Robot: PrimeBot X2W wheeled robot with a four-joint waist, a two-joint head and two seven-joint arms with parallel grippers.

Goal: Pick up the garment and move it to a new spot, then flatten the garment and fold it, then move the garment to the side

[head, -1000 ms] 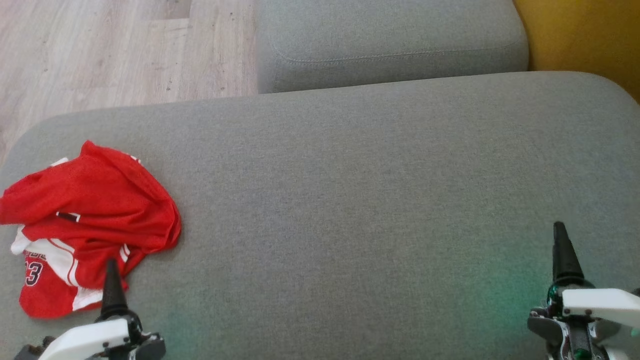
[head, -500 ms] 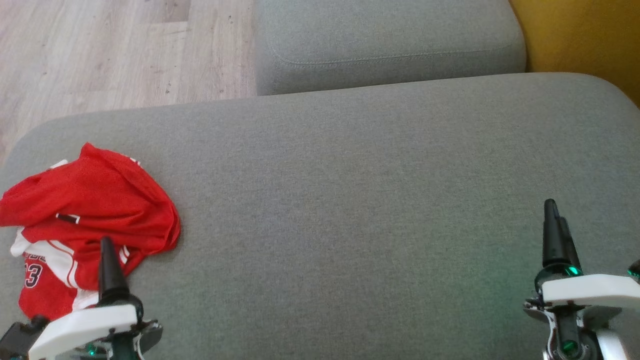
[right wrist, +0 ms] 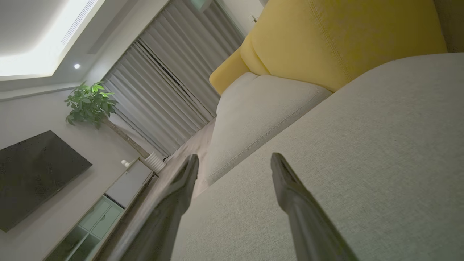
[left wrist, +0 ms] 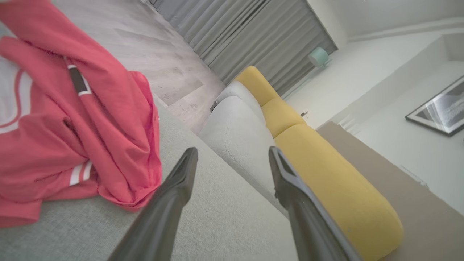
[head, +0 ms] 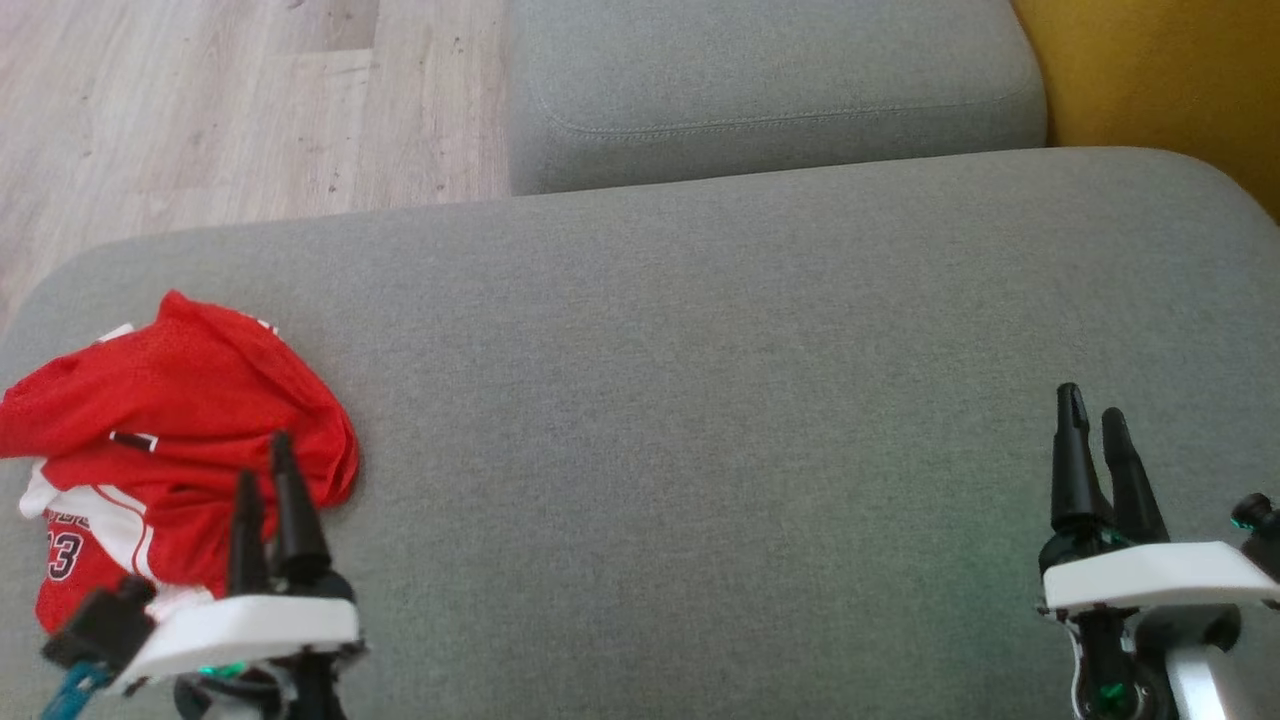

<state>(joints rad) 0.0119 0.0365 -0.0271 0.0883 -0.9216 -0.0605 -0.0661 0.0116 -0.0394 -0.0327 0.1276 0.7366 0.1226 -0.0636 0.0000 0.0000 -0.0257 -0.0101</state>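
One crumpled red jersey (head: 180, 420) lies at the nine-o'clock end of the grey cushion (head: 700, 400), its heap running roughly one to seven o'clock. Of two grippers, the left gripper (head: 262, 455), spread wide and empty, hangs at its five-o'clock edge, clearly nearer; the right gripper (head: 1090, 403), equally wide and empty, sits well apart toward three o'clock.

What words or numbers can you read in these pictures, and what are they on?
"23": dark number on the red part of the red garment, near its lower left in the head view.
Lettering just above that number: too blurred to read.
Framed picture, left wrist view: its marks are too blurred to read.
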